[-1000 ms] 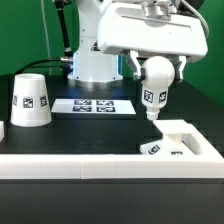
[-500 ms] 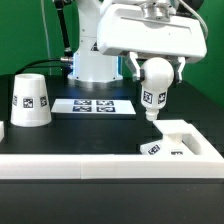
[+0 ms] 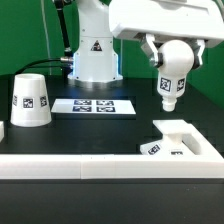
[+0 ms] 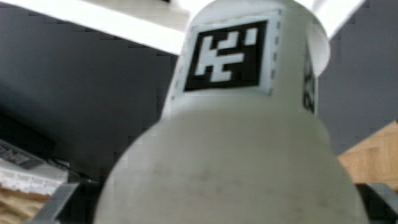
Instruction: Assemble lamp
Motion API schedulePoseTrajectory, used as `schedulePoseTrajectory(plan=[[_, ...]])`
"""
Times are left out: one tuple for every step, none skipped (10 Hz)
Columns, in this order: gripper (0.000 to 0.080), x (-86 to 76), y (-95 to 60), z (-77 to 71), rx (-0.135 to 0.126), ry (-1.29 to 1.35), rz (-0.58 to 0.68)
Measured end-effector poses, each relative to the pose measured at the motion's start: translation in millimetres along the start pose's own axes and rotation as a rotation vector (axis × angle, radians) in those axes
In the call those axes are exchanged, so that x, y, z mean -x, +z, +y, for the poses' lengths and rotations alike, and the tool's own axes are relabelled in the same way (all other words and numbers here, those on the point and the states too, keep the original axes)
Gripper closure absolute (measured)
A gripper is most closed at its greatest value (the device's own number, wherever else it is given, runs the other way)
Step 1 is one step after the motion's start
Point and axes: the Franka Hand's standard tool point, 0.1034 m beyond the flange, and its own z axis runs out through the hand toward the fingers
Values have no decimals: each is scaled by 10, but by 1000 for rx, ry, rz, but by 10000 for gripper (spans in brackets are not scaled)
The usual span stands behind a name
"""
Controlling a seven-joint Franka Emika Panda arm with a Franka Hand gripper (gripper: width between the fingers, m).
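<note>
One part is in hand: in the upper right of the exterior frame, the gripper (image 3: 175, 58) has its jaws closed around the round head of the bulb (image 3: 170, 90). The bulb hangs upright with its stem end down and its long axis near vertical. Just below it, in the lower right, the base (image 3: 188, 138) lies flat, with open air between it and the stem tip. The coming move is probably a descent along that axis, though I cannot tell whether the stem is over the socket. The shade (image 3: 30, 100) stands well apart at the left.
</note>
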Motion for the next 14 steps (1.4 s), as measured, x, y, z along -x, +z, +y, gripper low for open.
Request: schedulePoseTrajectory(plan=[[220, 12, 6, -2, 0, 0, -2], [220, 6, 6, 15, 6, -1, 8], [220, 6, 19, 51, 22, -8, 30], [220, -10, 60, 39, 24, -44, 39], [220, -45, 102, 50, 28, -54, 49], [220, -77, 121, 53, 26, -53, 49], [220, -64, 123, 51, 26, -52, 47], [220, -59, 128, 49, 25, -52, 46], [220, -58, 131, 45, 25, -52, 45], [220, -55, 143, 20, 22, -53, 44], [220, -32, 168, 8, 20, -54, 40], [220, -9, 197, 6, 19, -53, 35], [220, -28, 215, 2, 19, -53, 39], [220, -46, 233, -17, 17, -54, 39]])
